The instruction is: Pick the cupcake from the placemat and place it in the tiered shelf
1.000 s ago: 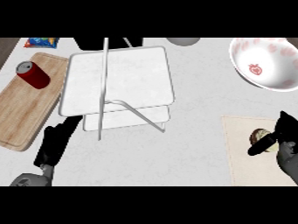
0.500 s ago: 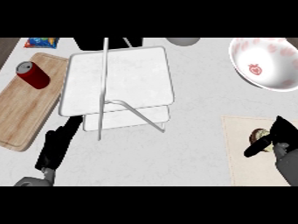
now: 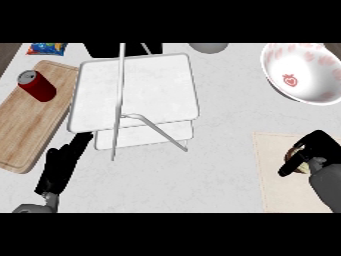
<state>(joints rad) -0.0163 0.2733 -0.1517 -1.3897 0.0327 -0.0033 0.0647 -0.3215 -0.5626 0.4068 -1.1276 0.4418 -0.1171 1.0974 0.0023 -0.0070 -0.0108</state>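
Note:
The cupcake [image 3: 300, 156] sits on a beige placemat [image 3: 276, 170] at the lower right, mostly hidden. My right hand [image 3: 319, 150] is curled round it from above, thumb down its left side. The white tiered shelf [image 3: 136, 95] stands at the centre left, its top tray bare and a lower tray showing beneath. My left hand [image 3: 61, 167] rests open at the lower left, fingers pointing up toward the shelf's near corner.
A wooden cutting board [image 3: 21, 125] at the left carries a red can [image 3: 37, 85]. A large white bowl with a strawberry print [image 3: 304, 72] stands at the upper right. A blue snack bag [image 3: 46, 48] and a grey object [image 3: 208, 47] lie at the far edge.
My right hand has shifted only slightly over the cupcake, where it already was. The left hand has stayed put.

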